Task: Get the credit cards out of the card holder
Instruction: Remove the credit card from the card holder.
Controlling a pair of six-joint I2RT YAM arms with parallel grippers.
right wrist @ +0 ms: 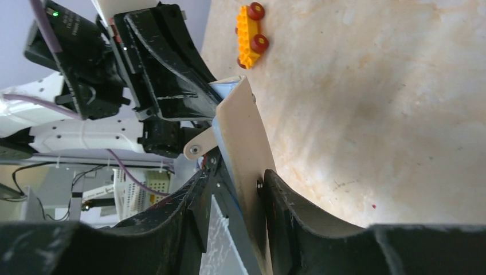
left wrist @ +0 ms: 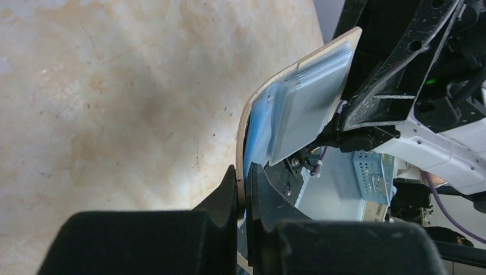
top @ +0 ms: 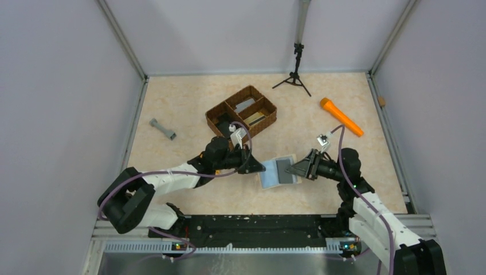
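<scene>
Spreading under everything, the beige table point(top: 189, 103) carries a brown wicker tray point(top: 228, 102) toward its rear. Nearer the arms, the card holder point(top: 268, 177) is open, pale blue side up, between both grippers. The left gripper point(left wrist: 243, 172) is pinched tight on its cream left flap. The right gripper point(right wrist: 232, 177) stands partly open astride the right flap, one finger against it. Tan credit cards point(top: 255, 118) lie in the tray.

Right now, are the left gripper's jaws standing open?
No: the left gripper is shut on the card holder's beige edge.
</scene>
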